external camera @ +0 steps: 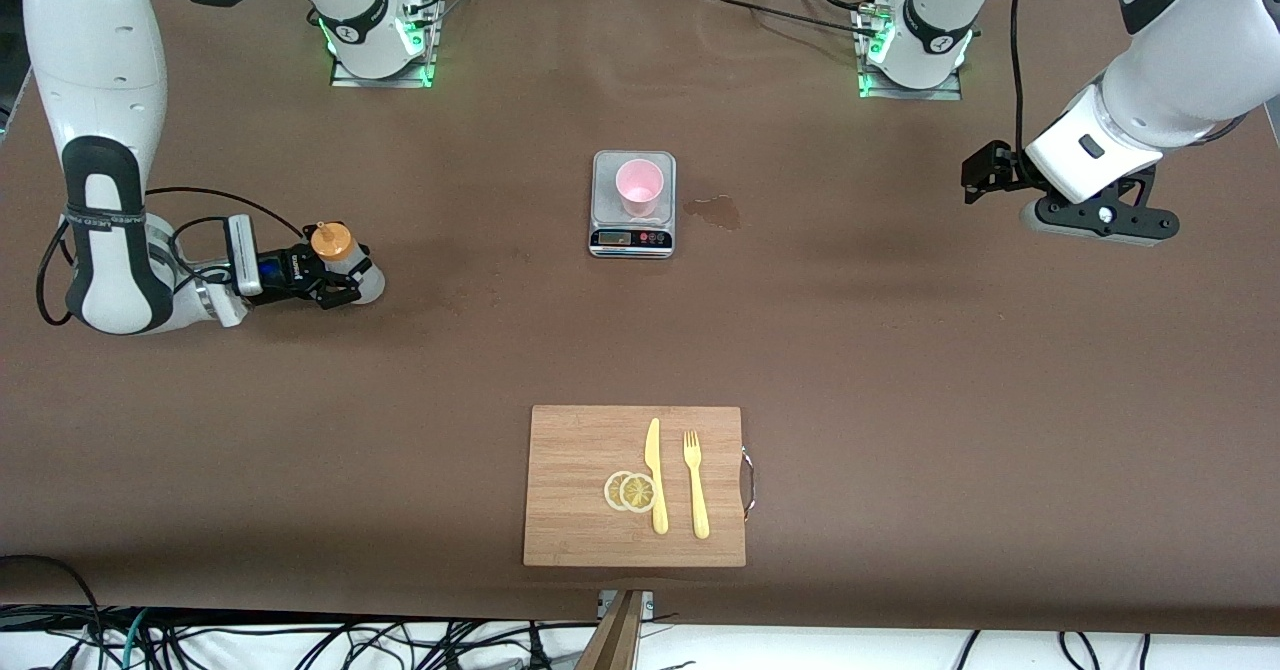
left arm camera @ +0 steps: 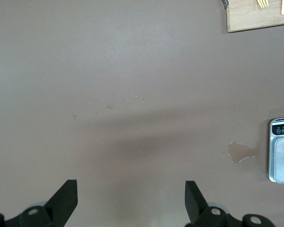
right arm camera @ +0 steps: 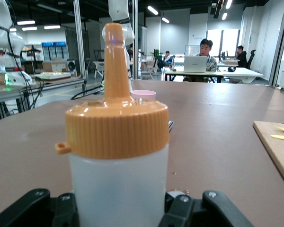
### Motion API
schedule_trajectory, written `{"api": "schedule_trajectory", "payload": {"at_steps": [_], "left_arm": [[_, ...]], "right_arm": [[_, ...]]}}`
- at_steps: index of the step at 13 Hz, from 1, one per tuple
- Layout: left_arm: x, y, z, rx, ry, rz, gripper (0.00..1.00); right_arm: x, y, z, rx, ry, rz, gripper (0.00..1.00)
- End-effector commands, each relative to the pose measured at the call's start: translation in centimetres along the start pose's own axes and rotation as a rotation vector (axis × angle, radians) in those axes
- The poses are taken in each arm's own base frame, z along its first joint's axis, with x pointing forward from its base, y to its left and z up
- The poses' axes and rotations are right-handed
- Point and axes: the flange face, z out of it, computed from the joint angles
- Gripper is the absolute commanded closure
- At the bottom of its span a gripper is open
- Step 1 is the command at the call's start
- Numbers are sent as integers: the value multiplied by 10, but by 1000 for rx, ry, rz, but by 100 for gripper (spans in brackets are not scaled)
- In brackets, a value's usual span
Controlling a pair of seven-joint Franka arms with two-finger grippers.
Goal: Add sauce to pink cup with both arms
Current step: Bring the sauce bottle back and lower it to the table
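Note:
The sauce bottle (external camera: 341,253), whitish with an orange nozzle cap, is held upright above the table toward the right arm's end. My right gripper (external camera: 345,278) is shut on its lower body. The bottle fills the right wrist view (right arm camera: 118,184), with my right gripper (right arm camera: 118,210) clamped round it. The pink cup (external camera: 639,187) stands upright on a small silver scale (external camera: 632,240) at mid-table; it also shows in the right wrist view (right arm camera: 143,94). My left gripper (external camera: 990,175) hangs open and empty over bare table toward the left arm's end; in the left wrist view (left arm camera: 131,201) its fingers are wide apart.
A wet stain (external camera: 713,211) lies beside the scale, toward the left arm's end. A wooden cutting board (external camera: 580,490) with a yellow knife (external camera: 655,475), a fork (external camera: 695,485) and lemon slices (external camera: 630,491) lies near the front edge. The scale's edge shows in the left wrist view (left arm camera: 280,151).

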Motion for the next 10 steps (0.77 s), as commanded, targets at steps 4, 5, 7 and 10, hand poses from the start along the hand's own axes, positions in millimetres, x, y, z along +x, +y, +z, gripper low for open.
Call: {"api": "schedule_trajectory", "payload": {"at_steps": [4, 5, 7, 10], "left_arm": [[-2, -1, -1, -29, -8, 16, 0], [-2, -1, -1, -29, -8, 16, 0], [-2, -1, -1, -29, -8, 14, 0], [-1, 0, -3, -30, -3, 16, 0]], "right_arm": [[-47, -30, -2, -12, 120, -35, 71], [-50, -32, 0, -12, 135, -27, 52], [-49, -31, -2, -17, 140, -31, 0], [-55, -34, -8, -19, 142, -27, 0]]}}
